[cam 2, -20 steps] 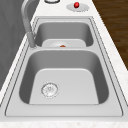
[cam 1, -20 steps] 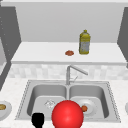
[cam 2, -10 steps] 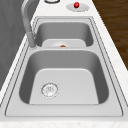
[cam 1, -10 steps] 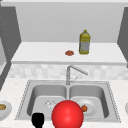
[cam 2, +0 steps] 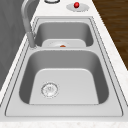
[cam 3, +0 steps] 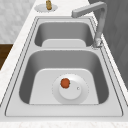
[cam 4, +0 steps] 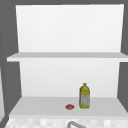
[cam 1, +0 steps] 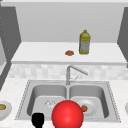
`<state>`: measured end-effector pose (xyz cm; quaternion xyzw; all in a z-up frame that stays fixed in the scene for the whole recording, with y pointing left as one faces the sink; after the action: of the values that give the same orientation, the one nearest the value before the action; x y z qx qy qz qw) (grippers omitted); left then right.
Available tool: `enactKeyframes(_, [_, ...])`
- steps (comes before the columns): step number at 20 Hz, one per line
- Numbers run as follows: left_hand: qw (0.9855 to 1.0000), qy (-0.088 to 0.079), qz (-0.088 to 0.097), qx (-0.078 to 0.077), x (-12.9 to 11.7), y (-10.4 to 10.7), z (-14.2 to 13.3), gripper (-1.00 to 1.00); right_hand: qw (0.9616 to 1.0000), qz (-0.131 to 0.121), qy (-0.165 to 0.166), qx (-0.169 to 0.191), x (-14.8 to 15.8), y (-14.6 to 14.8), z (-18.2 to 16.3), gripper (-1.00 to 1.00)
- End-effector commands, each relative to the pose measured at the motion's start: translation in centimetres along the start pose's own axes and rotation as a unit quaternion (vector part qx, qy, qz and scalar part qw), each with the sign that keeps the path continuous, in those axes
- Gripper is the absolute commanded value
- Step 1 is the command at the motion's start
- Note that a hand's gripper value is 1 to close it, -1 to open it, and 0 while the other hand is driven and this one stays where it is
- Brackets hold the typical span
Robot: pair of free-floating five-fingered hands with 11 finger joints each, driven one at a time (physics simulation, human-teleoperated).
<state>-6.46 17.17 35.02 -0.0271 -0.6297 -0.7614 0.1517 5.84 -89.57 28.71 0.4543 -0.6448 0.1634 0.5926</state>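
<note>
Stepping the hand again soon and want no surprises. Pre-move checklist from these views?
1. Left hand located, low in the front view, nearer the camera than the sink: ok.
2. Hand apart from red ball: cannot tell; they sit side by side.
3. Plate flat in right basin, orange piece on it: ok.
4. Left basin bare down to its drain: ok.
5. Faucet spout off the plate: ok.
6. Bottle upright on the shelf: ok.
</note>
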Motion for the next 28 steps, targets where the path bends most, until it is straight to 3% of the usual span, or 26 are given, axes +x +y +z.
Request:
enactKeyframes(1, [1.0000, 0.000, 0.000, 0.000, 0.0, 0.0, 0.0, 0.00, 0.9991, 0.020, 0.026, 0.028, -2.8, -2.3, -1.1, -1.00])
enactKeyframes(6, [1.0000, 0.000, 0.000, 0.000, 0.0, 0.0, 0.0, 0.00, 0.9979, 0.032, 0.038, 0.041, -6.5, -4.6, -3.1, -1.00])
enactKeyframes(17, [1.0000, 0.000, 0.000, 0.000, 0.0, 0.0, 0.0, 0.00, 0.9948, 0.069, 0.071, 0.022, -14.5, -7.3, -9.8, -1.00])
enactKeyframes(24, [1.0000, 0.000, 0.000, 0.000, 0.0, 0.0, 0.0, 0.00, 0.9848, 0.134, 0.109, 0.022, -17.0, -8.2, -14.2, -1.00])
enactKeyframes(28, [1.0000, 0.000, 0.000, 0.000, 0.0, 0.0, 0.0, 0.00, 0.9789, 0.156, 0.131, 0.017, -18.3, -8.6, -16.5, -1.00])
